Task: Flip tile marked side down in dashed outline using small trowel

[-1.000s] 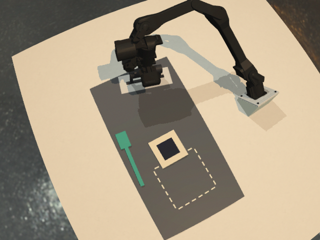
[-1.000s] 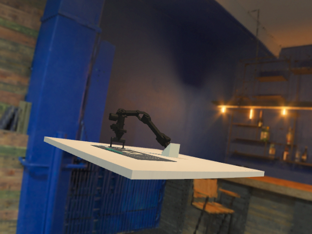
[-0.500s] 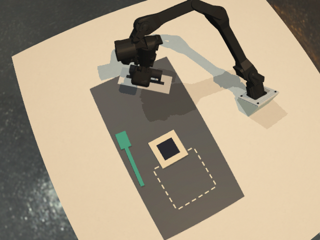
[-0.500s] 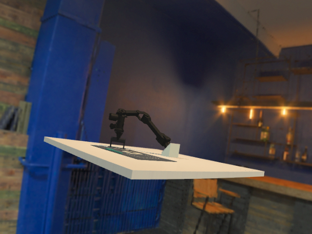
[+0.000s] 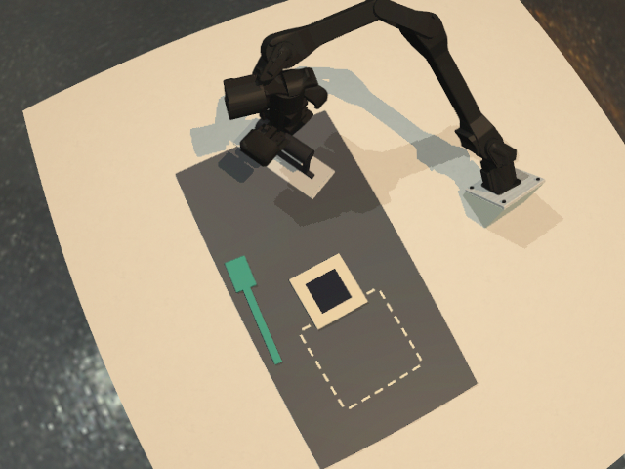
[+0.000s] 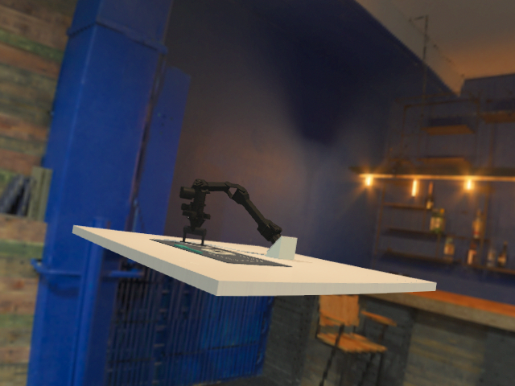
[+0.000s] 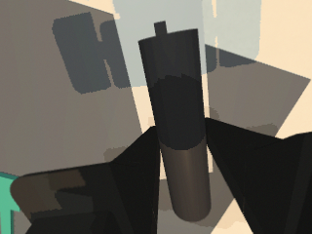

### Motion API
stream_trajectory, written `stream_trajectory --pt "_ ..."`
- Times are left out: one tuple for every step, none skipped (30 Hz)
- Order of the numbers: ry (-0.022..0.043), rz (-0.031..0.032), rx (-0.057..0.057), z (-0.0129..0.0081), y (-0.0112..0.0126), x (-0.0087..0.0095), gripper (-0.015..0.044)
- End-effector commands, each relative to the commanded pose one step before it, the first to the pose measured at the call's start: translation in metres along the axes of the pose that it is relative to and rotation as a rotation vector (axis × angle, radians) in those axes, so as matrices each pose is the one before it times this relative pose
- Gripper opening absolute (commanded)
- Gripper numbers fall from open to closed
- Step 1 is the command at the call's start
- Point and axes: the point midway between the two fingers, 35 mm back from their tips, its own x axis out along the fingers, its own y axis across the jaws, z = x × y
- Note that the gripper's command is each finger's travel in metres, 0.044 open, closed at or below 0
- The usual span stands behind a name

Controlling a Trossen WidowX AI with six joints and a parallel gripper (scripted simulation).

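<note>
My gripper point(image 5: 282, 151) point(image 6: 193, 239) point(image 7: 178, 128) is shut on the small trowel's dark round handle point(image 7: 177, 122), at the far end of the dark mat point(image 5: 227, 212). The trowel's pale blade point(image 5: 315, 184) lies low over the mat just beyond the fingers. The cream tile point(image 5: 328, 291) lies flat on the mat with its dark marked square facing up. It overlaps the far edge of the dashed outline point(image 5: 304, 327). The tile is well apart from the gripper, nearer the camera.
A green flat spatula-shaped tool point(image 5: 252, 308) point(image 7: 5, 195) lies on the mat left of the tile. The arm's base point(image 5: 504, 189) stands on the beige table point(image 5: 101, 176) at the right. The table point(image 6: 249, 282) ends in open edges on all sides.
</note>
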Motion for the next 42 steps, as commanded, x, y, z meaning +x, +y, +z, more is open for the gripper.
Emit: stream_trajectory --pt "0.00300 -0.00128 0.0747 0.00012 -0.00042 0.00131 0.0130" --pt "0.00000 0.00000 0.0000 0.00000 0.00000 0.00000 0.0130" --pt "0.00000 0.00000 0.0000 0.00000 0.00000 0.00000 0.0130" --pt "0.00000 0.00000 0.0000 0.00000 0.00000 0.00000 0.0130" --pt "0.00000 0.00000 0.0000 0.00000 0.00000 0.00000 0.0156" --pt "0.00000 0.00000 0.0000 0.00000 0.00000 0.00000 0.0183" --pt "0.00000 0.00000 0.0000 0.00000 0.00000 0.00000 0.0209" --pt "0.00000 0.00000 0.0000 0.00000 0.00000 0.00000 0.0235" --pt "0.00000 0.00000 0.0000 0.00000 0.00000 0.00000 0.0261" --pt "0.00000 0.00000 0.0000 0.00000 0.00000 0.00000 0.0270" --pt "0.00000 0.00000 0.0000 0.00000 0.00000 0.00000 0.0270" --pt "0.00000 0.00000 0.0000 0.00000 0.00000 0.00000 0.0270" --pt "0.00000 0.00000 0.0000 0.00000 0.00000 0.00000 0.0270" --pt "0.00000 0.00000 0.0000 0.00000 0.00000 0.00000 0.0270" --pt "0.00000 0.00000 0.0000 0.00000 0.00000 0.00000 0.0270" --pt "0.00000 0.00000 0.0000 0.00000 0.00000 0.00000 0.0270" --pt "0.00000 0.00000 0.0000 0.00000 0.00000 0.00000 0.0270" --pt "0.00000 0.00000 0.0000 0.00000 0.00000 0.00000 0.0270" --pt "0.00000 0.00000 0.0000 0.00000 0.00000 0.00000 0.0270" --pt "0.00000 0.00000 0.0000 0.00000 0.00000 0.00000 0.0270" --pt "0.00000 0.00000 0.0000 0.00000 0.00000 0.00000 0.0270" --pt "0.00000 0.00000 0.0000 0.00000 0.00000 0.00000 0.0270" --pt "0.00000 0.00000 0.0000 0.00000 0.00000 0.00000 0.0270" --pt "0.00000 0.00000 0.0000 0.00000 0.00000 0.00000 0.0270" --pt "0.00000 0.00000 0.0000 0.00000 0.00000 0.00000 0.0270" --pt "0.00000 0.00000 0.0000 0.00000 0.00000 0.00000 0.0270" --pt "0.00000 0.00000 0.0000 0.00000 0.00000 0.00000 0.0270" --pt "0.00000 0.00000 0.0000 0.00000 0.00000 0.00000 0.0270" --pt "0.00031 0.00005 0.0000 0.00001 0.00016 -0.00183 0.0270" --pt "0.00083 0.00012 0.0000 0.00002 0.00040 -0.00549 0.0270" --pt "0.00105 0.00007 -0.0001 -0.00005 0.00041 -0.00914 0.0270" --pt "0.00073 -0.00009 -0.0003 -0.00018 0.00005 -0.01141 0.0270" --pt "0.00010 -0.00020 -0.0003 -0.00023 -0.00033 -0.00907 0.0270" --pt "-0.00014 -0.00017 -0.0002 -0.00017 -0.00036 -0.00542 0.0270" --pt "-0.00008 -0.00006 -0.0001 -0.00006 -0.00015 -0.00180 0.0270" --pt "0.00000 0.00000 0.0000 0.00000 0.00000 0.00000 0.0270" --pt "0.00000 0.00000 0.0000 0.00000 0.00000 0.00000 0.0270" --pt "0.00000 0.00000 0.0000 0.00000 0.00000 0.00000 0.0270" --pt "0.00000 0.00000 0.0000 0.00000 0.00000 0.00000 0.0270" --pt "-0.00256 0.01615 -0.0123 -0.00182 0.00242 -0.00332 0.0296" --pt "-0.00088 0.00033 -0.0111 -0.00057 -0.00030 -0.00311 0.0300" --pt "-0.00037 0.00013 -0.0045 -0.00023 -0.00013 -0.00124 0.0300"
